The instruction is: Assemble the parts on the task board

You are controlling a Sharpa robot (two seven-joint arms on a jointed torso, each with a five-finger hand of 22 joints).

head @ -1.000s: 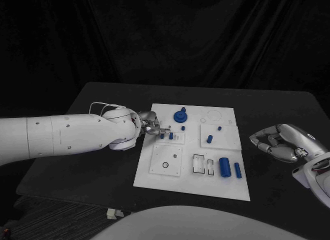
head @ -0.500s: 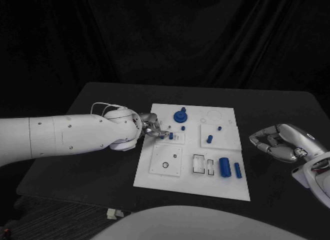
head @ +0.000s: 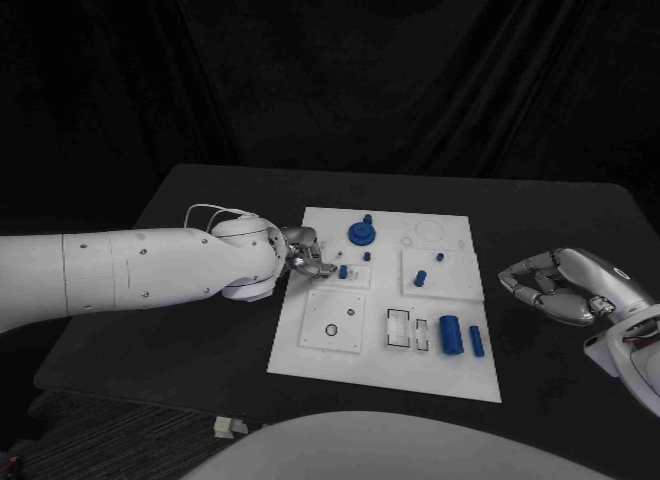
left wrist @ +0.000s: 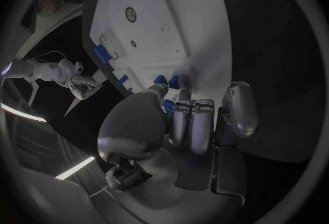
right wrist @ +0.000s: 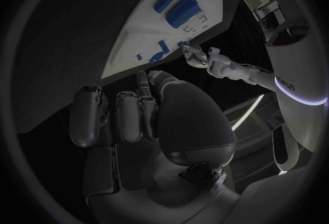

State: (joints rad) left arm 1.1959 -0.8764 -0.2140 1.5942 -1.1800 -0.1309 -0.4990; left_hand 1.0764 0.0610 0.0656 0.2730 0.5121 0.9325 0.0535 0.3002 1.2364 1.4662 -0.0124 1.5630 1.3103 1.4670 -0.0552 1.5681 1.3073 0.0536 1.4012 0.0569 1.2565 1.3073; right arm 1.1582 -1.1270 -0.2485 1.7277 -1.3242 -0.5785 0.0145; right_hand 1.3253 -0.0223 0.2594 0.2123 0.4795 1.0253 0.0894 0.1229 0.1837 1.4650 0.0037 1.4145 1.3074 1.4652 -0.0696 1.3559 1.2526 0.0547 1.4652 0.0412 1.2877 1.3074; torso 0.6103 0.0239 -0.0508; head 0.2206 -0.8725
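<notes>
We start with the tabletop [head: 200, 330], black, carrying the task board [head: 395, 375] at its middle; everything below is placed against that board.

The left arm [head: 128, 275] reaches to the board's left edge, and the left hand [head: 304, 258] sits over the small raised plate in the board's left-middle part. The right hand [head: 568, 285] hangs off the board's right edge, well apart from it, its fingers [right wrist: 130, 117] curled in on nothing that we can see. So the left hand is plainly the nearer one to the work.

On the board, the big flanged part [head: 360, 234] stands upright near the far edge, beyond the left hand. Two loose cylinders [head: 450, 334] lie near the board's right edge, their long axes running from the near edge toward the far edge, closer to the right hand than to the left.

The small peg [left wrist: 182, 82] matters most. In the left wrist view, the left fingers [left wrist: 193, 125] are drawn together with blue pieces at their tips, just over the board's surface; they seem to pinch one, though we cannot tell for certain. We judge the coming move to be a short downward seating, the peg's long axis roughly upright to the board.
</notes>
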